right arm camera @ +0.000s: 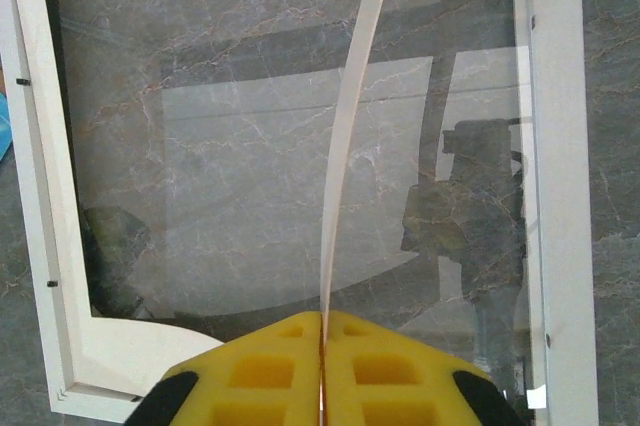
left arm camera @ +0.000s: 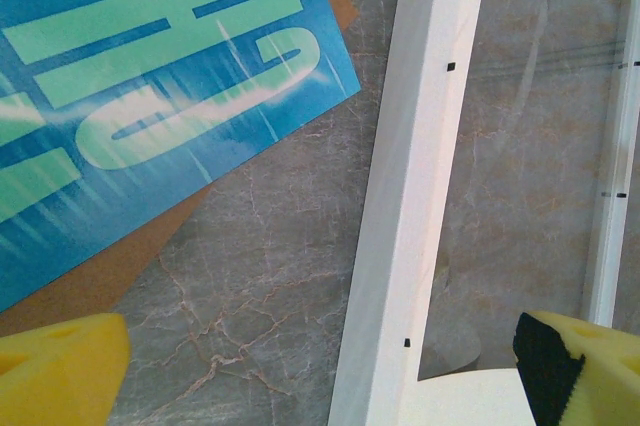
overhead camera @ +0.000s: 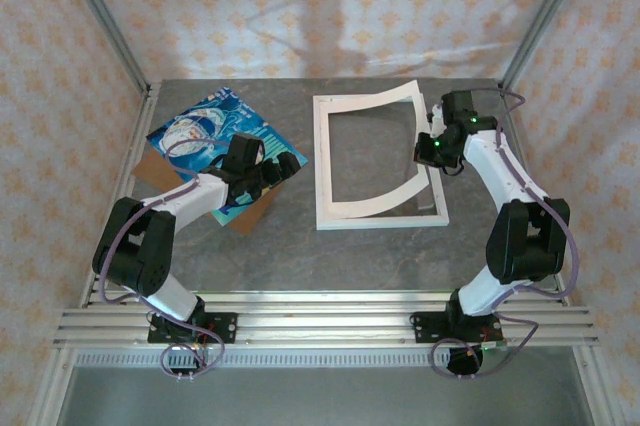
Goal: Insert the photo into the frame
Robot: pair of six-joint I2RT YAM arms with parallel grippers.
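Note:
The blue-teal photo point(overhead camera: 215, 136) lies at the back left of the table on a brown backing board point(overhead camera: 248, 214); in the left wrist view the photo point(left arm camera: 150, 76) shows its large pale lettering. My left gripper point(overhead camera: 283, 168) hovers open by the photo's right corner, its yellow fingertips point(left arm camera: 60, 371) wide apart over bare table, between the photo and the frame. The white frame point(overhead camera: 325, 161) lies flat in the middle. My right gripper point(overhead camera: 430, 148) is shut on the edge of a cream mat point(right arm camera: 350, 146), which bows up above the frame point(right arm camera: 555, 146).
The frame holds a glass pane point(right arm camera: 250, 176) that reflects the arm. The mat's low corner point(left arm camera: 470, 396) rests inside the frame's near left corner. Metal posts and patterned curtains close in the table at the back and sides. Bare marble point(overhead camera: 330, 256) lies in front of the frame.

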